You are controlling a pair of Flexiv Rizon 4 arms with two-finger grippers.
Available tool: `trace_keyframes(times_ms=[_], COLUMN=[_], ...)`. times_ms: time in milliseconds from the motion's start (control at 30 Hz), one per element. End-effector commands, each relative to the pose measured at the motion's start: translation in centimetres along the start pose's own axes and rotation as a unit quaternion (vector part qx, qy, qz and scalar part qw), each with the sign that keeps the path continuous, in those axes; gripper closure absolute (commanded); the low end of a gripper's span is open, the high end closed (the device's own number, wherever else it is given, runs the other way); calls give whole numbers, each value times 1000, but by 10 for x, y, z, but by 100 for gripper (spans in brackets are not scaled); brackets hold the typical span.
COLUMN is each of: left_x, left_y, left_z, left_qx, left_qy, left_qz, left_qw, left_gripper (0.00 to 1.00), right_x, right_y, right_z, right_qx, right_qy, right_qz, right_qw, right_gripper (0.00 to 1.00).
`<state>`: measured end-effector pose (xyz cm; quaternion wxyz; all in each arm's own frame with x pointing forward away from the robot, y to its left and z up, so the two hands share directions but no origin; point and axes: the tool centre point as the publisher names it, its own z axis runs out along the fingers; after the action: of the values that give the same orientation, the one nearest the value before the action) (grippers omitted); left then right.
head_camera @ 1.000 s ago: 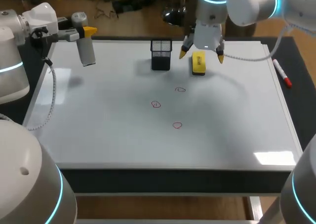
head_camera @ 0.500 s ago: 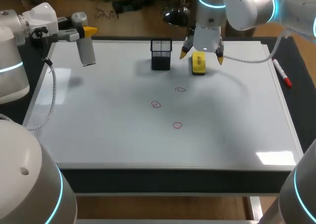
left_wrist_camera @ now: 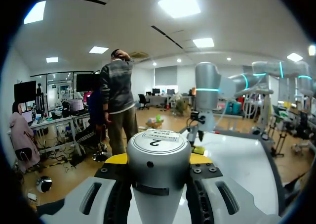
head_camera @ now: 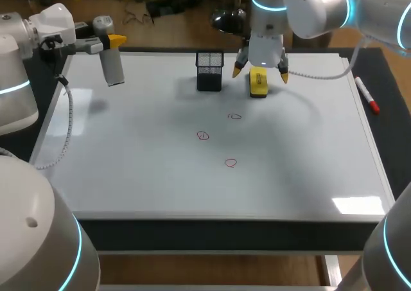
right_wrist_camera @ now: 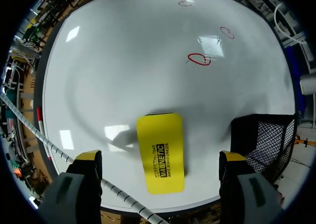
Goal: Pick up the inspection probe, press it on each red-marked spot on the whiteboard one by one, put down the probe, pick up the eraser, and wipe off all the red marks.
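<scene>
Right pincer (right_wrist_camera: 159, 158): spread wide, empty, above the eraser.
Eraser (head_camera: 257, 84): flat on whiteboard (head_camera: 148, 175), between the fingers, clear of both.
Left pincer (head_camera: 106, 42): clamped on inspection probe (head_camera: 113, 69).

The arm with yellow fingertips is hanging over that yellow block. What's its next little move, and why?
Probably lower the right gripper straight down, then close. Its open fingers stand either side of the eraser, above it and not touching, and three red marks on the whiteboard are there to wipe.

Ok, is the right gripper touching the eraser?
Apart. The right wrist view shows bare whiteboard between the eraser and each yellow fingertip of the right gripper.
</scene>
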<state>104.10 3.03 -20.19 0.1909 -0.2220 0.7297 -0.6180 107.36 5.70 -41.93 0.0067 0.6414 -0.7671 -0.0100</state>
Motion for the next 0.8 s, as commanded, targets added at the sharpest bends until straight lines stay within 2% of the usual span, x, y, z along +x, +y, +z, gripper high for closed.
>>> trace_keyframes(times_ms=[33, 67, 100, 167, 200, 233, 367, 567, 700, 800], left_x=[0, 0, 0, 0, 0, 0, 0, 0, 0, 0], left_y=[-1, -1, -1, -1, -1, -1, -1, -1, -1, -1], left_z=[0, 0, 0, 0, 0, 0, 0, 0, 0, 0], left_qx=[1, 1, 1, 1, 1, 1, 1, 1, 1, 1], left_qy=[-1, -1, -1, -1, -1, -1, -1, -1, -1, -1], left_qz=[0, 0, 0, 0, 0, 0, 0, 0, 0, 0], left_qw=[1000, 1000, 1000, 1000, 1000, 1000, 1000, 1000, 1000, 1000], left_gripper=[100, 100, 100, 100, 100, 100, 100, 100, 100, 100], right_x=[-1, -1, -1, -1, -1, 0, 4, 13, 25, 41], right_y=[-7, -7, -7, -7, -7, -7, -5, -5, -6, -7], right_z=[2, 3, 3, 3, 3, 3, -1, -12, -29, -38], right_qx=[-7, -9, -9, -9, -10, -11, -15, -10, -1, 2], right_qy=[7, 5, 5, 7, 7, 6, -7, -3, 5, -5], right_qz=[0, 0, -1, -1, 1, 2, 12, 35, 83, 127], right_qw=[1000, 1000, 1000, 1000, 1000, 1000, 1000, 999, 997, 992], right_gripper=[0, 2, 41, 67, 91, 100, 100, 100, 100, 100])
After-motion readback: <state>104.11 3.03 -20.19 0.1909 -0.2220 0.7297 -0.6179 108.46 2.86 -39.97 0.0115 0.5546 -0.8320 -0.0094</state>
